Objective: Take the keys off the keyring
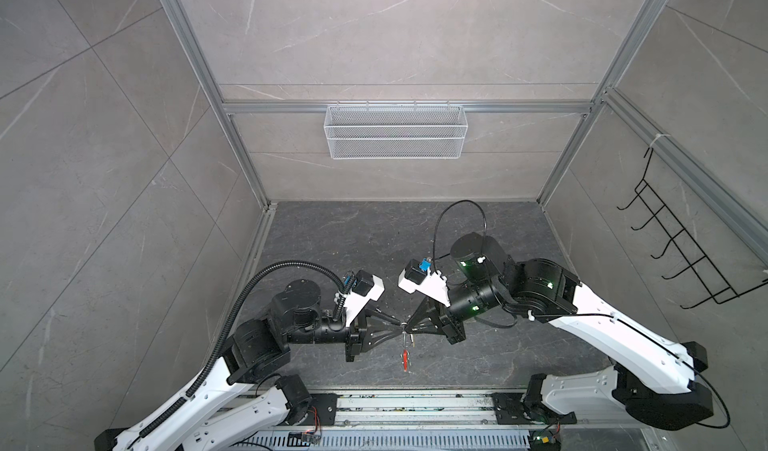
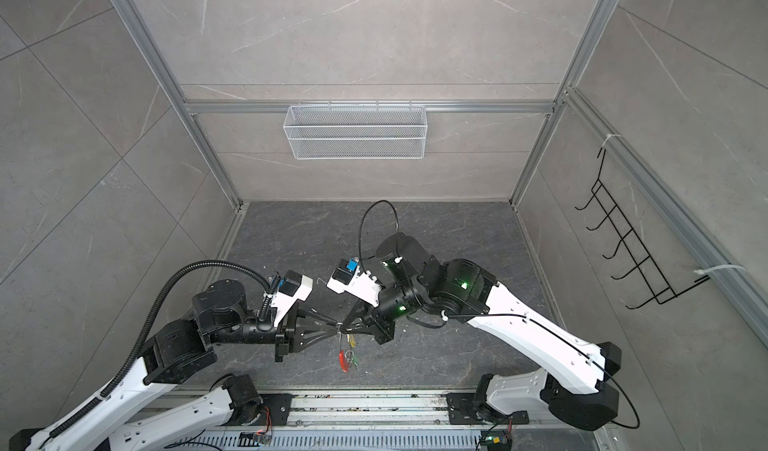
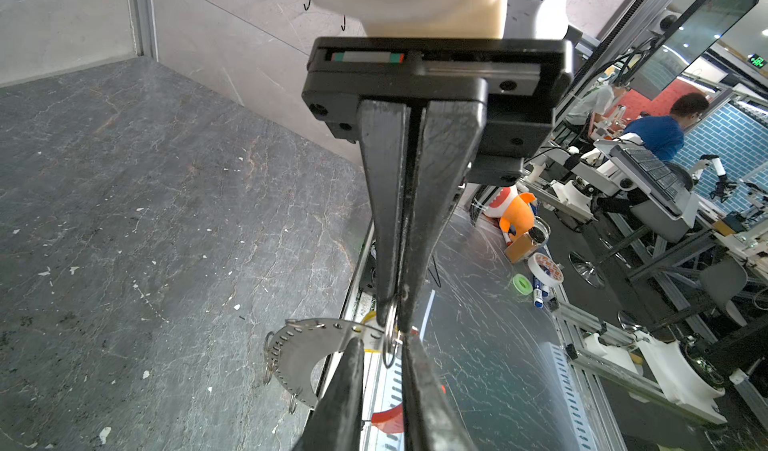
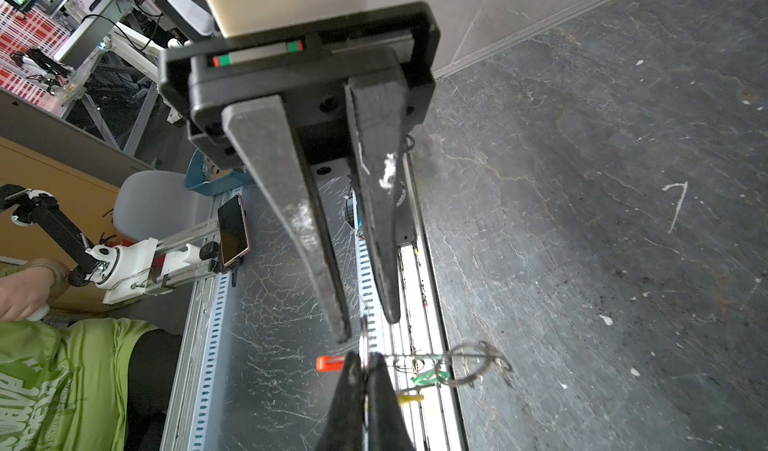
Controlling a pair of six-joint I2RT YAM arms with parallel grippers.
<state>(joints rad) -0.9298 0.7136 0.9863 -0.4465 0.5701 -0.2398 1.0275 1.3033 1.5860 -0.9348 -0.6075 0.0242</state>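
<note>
Grey tiled walls (image 1: 395, 33) enclose a dark marbled floor (image 1: 353, 237).

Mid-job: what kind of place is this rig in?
Probably a robotics lab workcell. A silver aluminium frame with grey stone-look panels encloses the workspace, and the left wrist view shows another white robot arm on a bench near a person in a blue shirt.

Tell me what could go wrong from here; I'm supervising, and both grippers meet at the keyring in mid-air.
The right gripper pinches the red-sleeved grey metal keyring only at its fingertips; a sideways tug could slip it free. The open left gripper sits tip to tip with it, so fingers may collide. The green-tagged key and yellow-tagged key hang loose and might swing or snag.
</note>
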